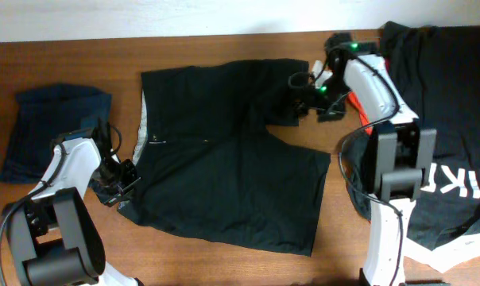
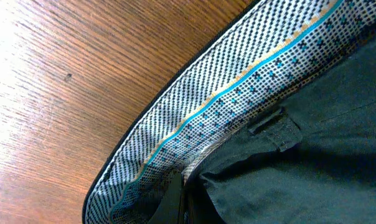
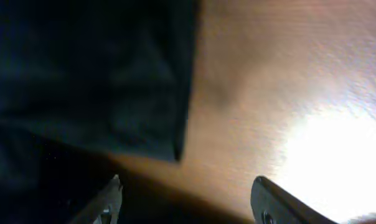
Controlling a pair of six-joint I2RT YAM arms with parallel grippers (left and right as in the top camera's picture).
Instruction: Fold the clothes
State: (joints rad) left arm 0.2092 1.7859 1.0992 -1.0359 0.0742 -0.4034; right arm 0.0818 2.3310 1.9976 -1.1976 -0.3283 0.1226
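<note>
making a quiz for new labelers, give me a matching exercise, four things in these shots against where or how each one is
1 black shorts
2 navy garment
3 white-lettered garment
4 right tool

a far left of the table
b open
c spread flat in the middle
d right end of the table

Pairs: 1-c, 2-a, 3-d, 4-b

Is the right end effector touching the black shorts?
Cannot tell. In the right wrist view the open right end effector straddles the wooden table beside the black shorts, but shadow hides where one fingertip rests.
</note>
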